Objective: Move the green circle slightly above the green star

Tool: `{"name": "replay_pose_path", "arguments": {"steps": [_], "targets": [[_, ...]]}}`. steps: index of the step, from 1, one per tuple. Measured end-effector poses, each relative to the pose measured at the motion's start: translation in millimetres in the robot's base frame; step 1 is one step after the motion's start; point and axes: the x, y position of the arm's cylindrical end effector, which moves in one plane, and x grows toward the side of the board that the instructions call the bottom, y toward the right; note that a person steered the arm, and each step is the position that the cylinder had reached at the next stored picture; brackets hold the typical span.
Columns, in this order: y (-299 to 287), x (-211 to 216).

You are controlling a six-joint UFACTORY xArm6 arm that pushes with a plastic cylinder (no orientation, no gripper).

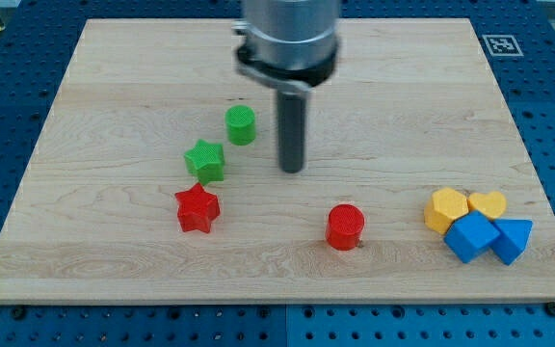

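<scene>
My tip rested on the wooden board a little above the middle of the view, with the rod rising straight up into the grey housing at the view's top. Being a bare rod, it had nothing that could open or close, and it held nothing; it touched no block. The green circle lay at about ten o'clock from my tip, near it but clearly apart, with bare board between them. The green star sat at roughly nine o'clock from my tip, farther off than the circle. Taken from the star, the circle stood at about one o'clock, just beside it, and I could not tell whether their edges met. The red star lay at six o'clock from the green star, close under it. The red circle sat at about five o'clock from my tip, well apart. Far off toward four o'clock, near the board's right edge, a cluster sat packed together: a yellow block and a yellow heart above a blue cube and a blue triangle.
</scene>
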Motion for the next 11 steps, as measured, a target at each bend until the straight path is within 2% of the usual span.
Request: {"name": "replay_pose_path", "arguments": {"steps": [1, 2, 3, 5, 8, 9, 10, 11], "targets": [[19, -36], [19, -54], [13, -54], [-46, -54], [-95, -54], [-82, -53], [-41, -44], [-34, -22]]}}
